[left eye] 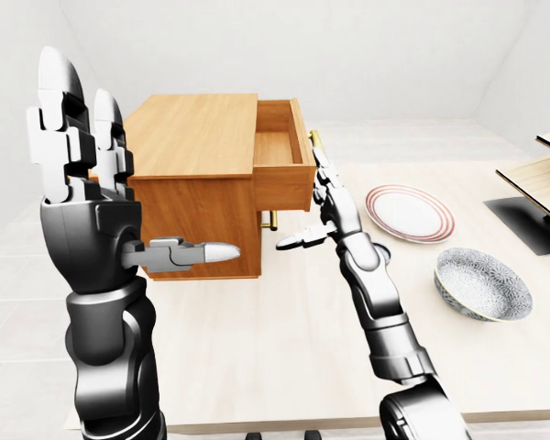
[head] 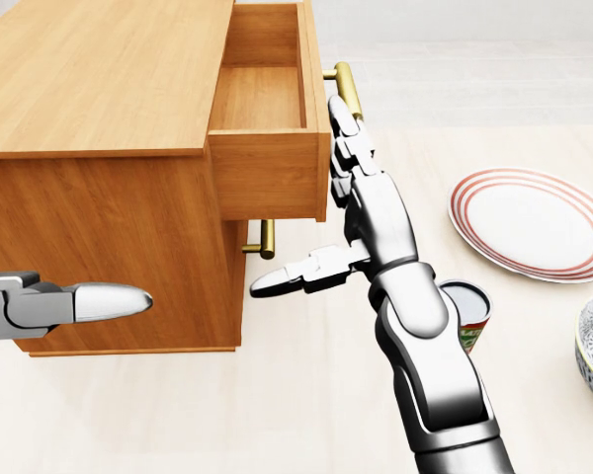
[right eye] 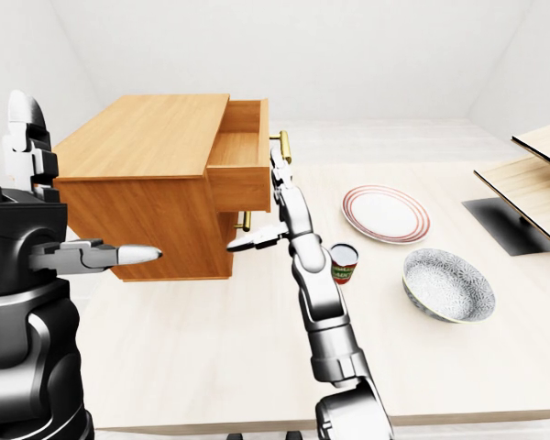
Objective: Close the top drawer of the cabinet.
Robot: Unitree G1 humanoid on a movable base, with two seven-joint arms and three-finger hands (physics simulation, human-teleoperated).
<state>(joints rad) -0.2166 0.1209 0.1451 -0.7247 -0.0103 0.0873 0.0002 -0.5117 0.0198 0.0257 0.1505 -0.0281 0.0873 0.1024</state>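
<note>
A wooden cabinet point(head: 99, 89) stands on the table at the upper left of the head view. Its top drawer point(head: 267, 109) is pulled out to the right and looks empty, with a brass handle point(head: 348, 87) on its face. A lower brass handle point(head: 265, 239) shows beneath it. My right hand point(head: 341, 188) is open, its straight fingers point(head: 344, 133) lying flat against the drawer's face by the handle, thumb point(head: 296, 274) pointing left below the drawer. My left hand point(left eye: 82, 174) is open and raised upright at the left of the left-eye view, apart from the cabinet.
A red-rimmed white plate point(head: 529, 222) lies right of the cabinet. A can point(right eye: 345, 264) stands behind my right forearm. A patterned bowl point(left eye: 483, 282) sits further right. A tilted wooden shelf unit point(left eye: 541, 179) on a dark base is at the right edge.
</note>
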